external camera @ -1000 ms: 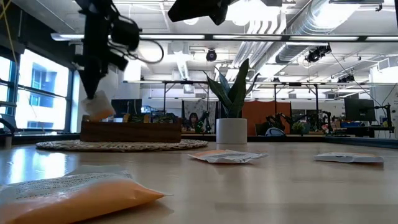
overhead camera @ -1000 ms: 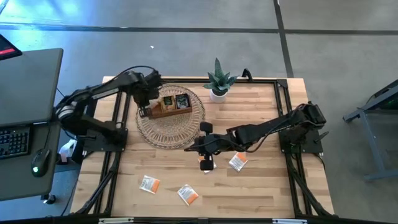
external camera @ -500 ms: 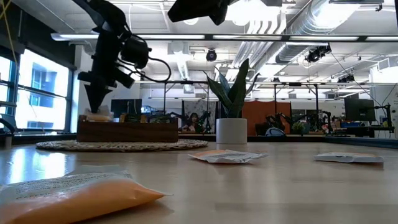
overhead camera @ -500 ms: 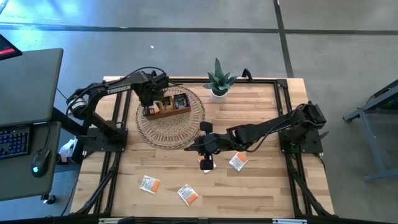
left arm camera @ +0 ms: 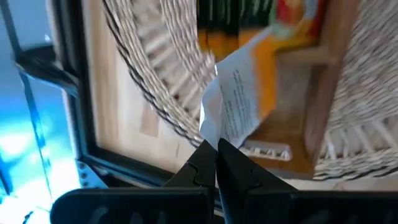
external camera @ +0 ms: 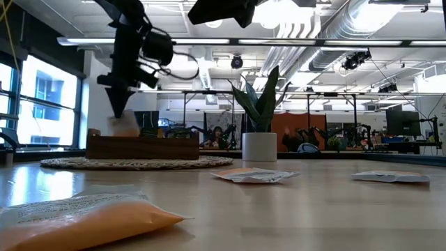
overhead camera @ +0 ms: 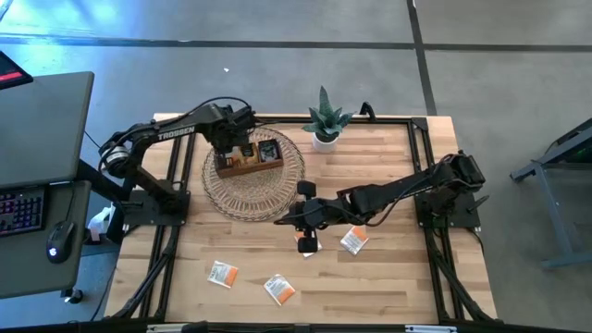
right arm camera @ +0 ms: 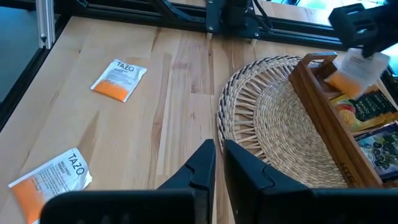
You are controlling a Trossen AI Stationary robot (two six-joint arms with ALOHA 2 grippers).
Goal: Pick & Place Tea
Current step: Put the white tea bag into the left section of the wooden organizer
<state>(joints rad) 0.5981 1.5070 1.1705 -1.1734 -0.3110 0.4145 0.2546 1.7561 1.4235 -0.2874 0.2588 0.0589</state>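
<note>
Currently the left gripper [overhead camera: 237, 146] sits above the wooden tray [overhead camera: 248, 165], at its end nearest the left arm base, fingers pressed together on an orange-and-white sachet [left arm camera: 239, 99]. In the left wrist view that sachet sticks out fwd of the fingertips [left arm camera: 211, 152] and hangs over an open tray compartment; whether it touches the tray floor cannot be told. In the low view the same gripper [external camera: 118, 111] points down, w/ the sachet [external camera: 125, 127] just above the tray rim [external camera: 143, 146]. Beyond the held sachet, more packets [left arm camera: 249, 18], dark w/ green labels and orange ones, stand in the tray. Tray rests on the woven mat [overhead camera: 268, 190], which lies under and around the left gripper. The right gripper [overhead camera: 305, 231] is near table centre, just off the mat edge; its fingers [right arm camera: 199, 171] are nearly together w/ a narrow gap and nothing visible between them. An orange sachet [overhead camera: 306, 244] lies just below the right gripper, partly hidden by it; another sachet [overhead camera: 354, 241] lies just beside it toward the right arm base. Two more sachets [overhead camera: 222, 274] [overhead camera: 278, 289] lie well apart from both grippers, near the table's front edge. Potted plant [overhead camera: 325, 122] stands beyond the mat, away from both grippers.
</note>
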